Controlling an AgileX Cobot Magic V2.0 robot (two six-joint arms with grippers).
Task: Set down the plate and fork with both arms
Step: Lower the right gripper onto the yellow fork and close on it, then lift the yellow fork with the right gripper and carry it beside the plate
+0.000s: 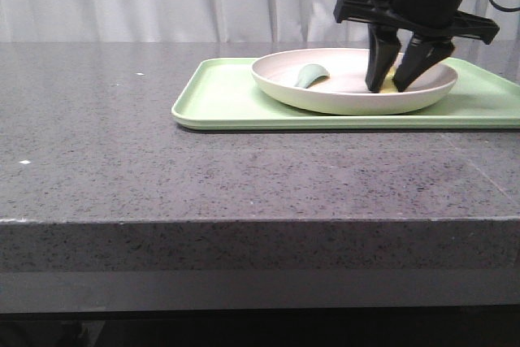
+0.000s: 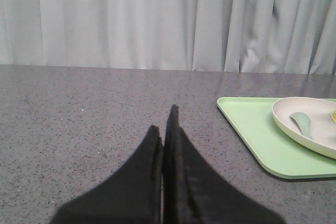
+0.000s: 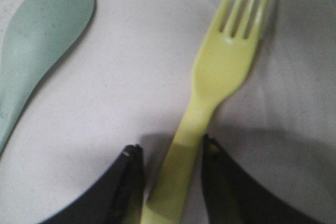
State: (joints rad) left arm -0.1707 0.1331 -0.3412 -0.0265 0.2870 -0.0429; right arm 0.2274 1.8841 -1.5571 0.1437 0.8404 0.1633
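The pale pinkish-white plate [image 1: 341,91] sits on a light green tray [image 1: 227,99] at the back right. The pale yellow fork [image 3: 220,77] lies in the plate, tines away from the wrist camera. My right gripper [image 1: 400,83] reaches down into the plate, open, with one finger on each side of the fork's handle [image 3: 176,177] and a gap to each. My left gripper [image 2: 164,124] is shut and empty over bare tabletop, left of the tray. The plate [image 2: 315,127] shows at the edge of the left wrist view.
A muted grey-green spoon-like piece [image 1: 309,75] lies in the left part of the plate, also in the right wrist view [image 3: 42,40]. The tray [image 2: 257,135] fills the back right of the grey stone tabletop [image 1: 122,160]. A white curtain hangs behind.
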